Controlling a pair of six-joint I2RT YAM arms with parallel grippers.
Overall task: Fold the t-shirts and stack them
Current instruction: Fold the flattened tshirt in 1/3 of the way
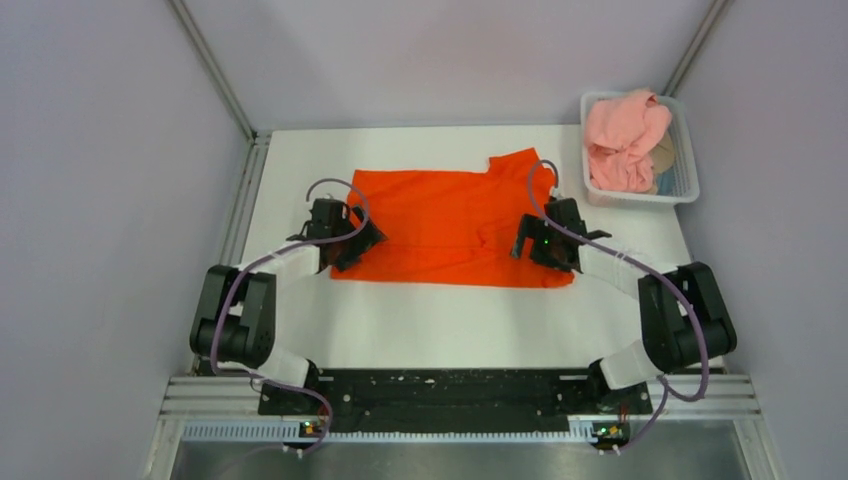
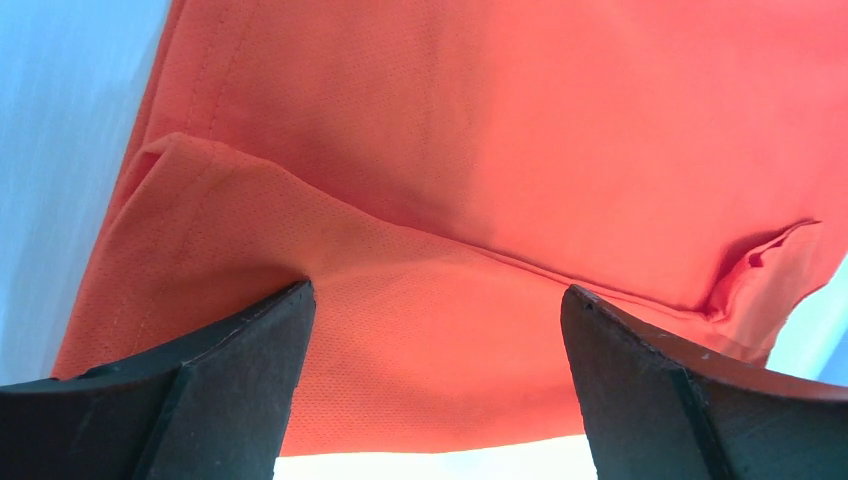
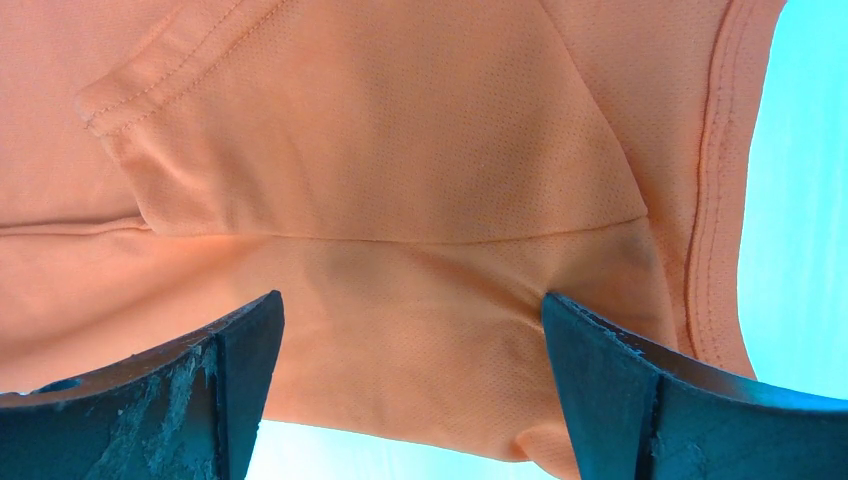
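Two tees: one bright orange-red cotton t-shirt (image 1: 450,225) flat under the fingers, one pale pink t-shirt (image 1: 622,135) bunched in a white mesh basket (image 1: 688,165) beyond them. Left gripper (image 2: 435,298) and right gripper (image 3: 412,300) gape wide, orange cloth between the tips.

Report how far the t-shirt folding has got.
Done: the orange-red t-shirt lies on the table with its near side folded in. In hand: the left gripper and right gripper, both open, sit over its near edge. Left: folding it further, then the pink t-shirt bunched in the basket; no stack yet.
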